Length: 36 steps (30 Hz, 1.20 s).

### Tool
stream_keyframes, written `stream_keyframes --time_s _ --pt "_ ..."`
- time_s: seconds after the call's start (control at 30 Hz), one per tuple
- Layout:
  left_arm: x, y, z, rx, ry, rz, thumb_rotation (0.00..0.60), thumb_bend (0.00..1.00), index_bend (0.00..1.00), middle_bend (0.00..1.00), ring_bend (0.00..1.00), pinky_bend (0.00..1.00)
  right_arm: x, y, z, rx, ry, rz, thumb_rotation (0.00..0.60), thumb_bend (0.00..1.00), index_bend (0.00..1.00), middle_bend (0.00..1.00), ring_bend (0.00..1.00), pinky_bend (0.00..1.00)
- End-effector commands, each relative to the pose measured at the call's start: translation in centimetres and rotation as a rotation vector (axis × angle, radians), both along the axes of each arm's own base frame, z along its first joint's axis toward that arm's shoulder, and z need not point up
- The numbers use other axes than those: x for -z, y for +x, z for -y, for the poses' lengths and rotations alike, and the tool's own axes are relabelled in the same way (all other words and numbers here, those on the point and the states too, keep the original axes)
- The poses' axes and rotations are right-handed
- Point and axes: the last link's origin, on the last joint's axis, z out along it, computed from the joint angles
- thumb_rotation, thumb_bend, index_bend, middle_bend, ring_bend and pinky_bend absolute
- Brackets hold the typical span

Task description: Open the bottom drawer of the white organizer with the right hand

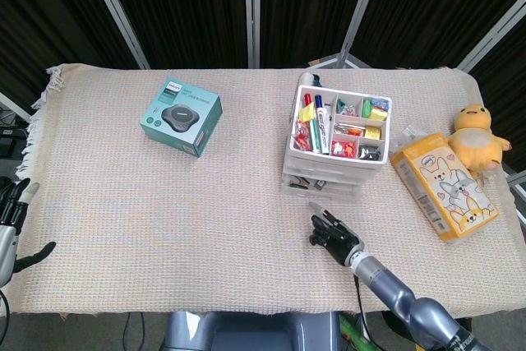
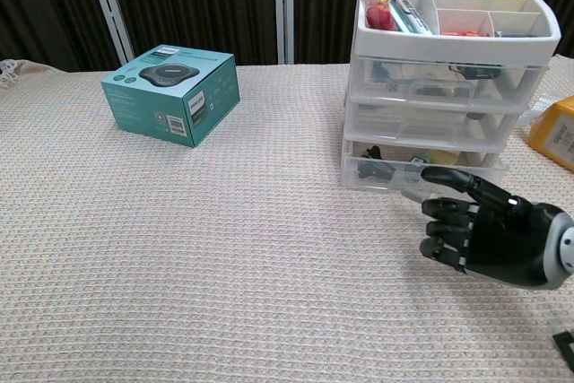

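The white organizer [image 1: 337, 139] [image 2: 446, 87] stands at the right of the table, its top tray full of pens and small items. Its bottom drawer [image 2: 395, 169] [image 1: 319, 183] is clear-fronted and sticks out past the drawers above. My right hand [image 2: 491, 227] [image 1: 334, 233] hovers just in front of that drawer, palm down and holding nothing. Its fingers are partly bent, and one outstretched fingertip [image 2: 439, 175] reaches close to the drawer front. My left hand [image 1: 13, 203] hovers at the far left table edge, fingers spread and empty.
A teal box [image 1: 182, 117] [image 2: 170, 91] lies at the left centre of the table. An orange cartoon carton [image 1: 443, 185] and a yellow plush toy [image 1: 477, 136] lie right of the organizer. A woven cloth [image 1: 164, 219] covers the table.
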Motion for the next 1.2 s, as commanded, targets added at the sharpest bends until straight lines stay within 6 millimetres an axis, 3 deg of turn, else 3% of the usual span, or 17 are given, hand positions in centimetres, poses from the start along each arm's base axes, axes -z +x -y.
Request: stream_keyframes --time_s 0.03,0.33,0.43,0.6,0.83,0.9,1.07,1.2 --pt "-0.1 0.0 0.1 0.000 0.002 0.004 0.600 0.16 0.00 0.00 0.00 0.00 -1.4 -0.2 -2.4 -0.124 0.019 -0.122 0.600 0.20 0.21 0.78 0.85 0.68" --pt "-0.4 0.3 0.5 0.016 0.012 0.010 0.600 0.16 0.00 0.00 0.00 0.00 -4.9 -0.5 -4.6 -0.380 -0.032 -0.379 0.600 0.20 0.21 0.71 0.78 0.59" --pt "-0.5 0.5 0.7 0.024 0.019 0.011 0.600 0.16 0.00 0.00 0.00 0.00 -7.0 -1.1 -5.0 -0.476 -0.092 -0.528 0.600 0.20 0.21 0.68 0.76 0.55" --pt "-0.6 0.6 0.9 0.030 0.024 0.011 0.600 0.16 0.00 0.00 0.00 0.00 -8.7 -2.6 -5.4 -0.585 -0.157 -0.729 0.600 0.20 0.21 0.63 0.70 0.48" --pt "-0.6 0.7 1.1 0.036 0.031 0.008 0.600 0.16 0.00 0.00 0.00 0.00 -9.2 -5.2 -5.3 -0.708 -0.271 -1.020 0.600 0.19 0.21 0.60 0.66 0.48" --pt "-0.7 0.8 1.1 0.038 0.034 0.009 0.600 0.16 0.00 0.00 0.00 0.00 -9.1 -6.0 -4.9 -0.793 -0.325 -1.174 0.600 0.19 0.21 0.62 0.67 0.49" --pt "-0.7 0.7 1.1 0.037 0.035 0.008 0.600 0.16 0.00 0.00 0.00 0.00 -8.0 -6.8 -4.3 -0.895 -0.423 -1.444 0.600 0.18 0.18 0.74 0.77 0.58" --pt "-0.7 0.6 1.0 0.035 0.038 0.007 0.600 0.16 0.00 0.00 0.00 0.00 -7.0 -6.8 -3.8 -0.962 -0.426 -1.544 0.600 0.19 0.14 0.81 0.83 0.61"
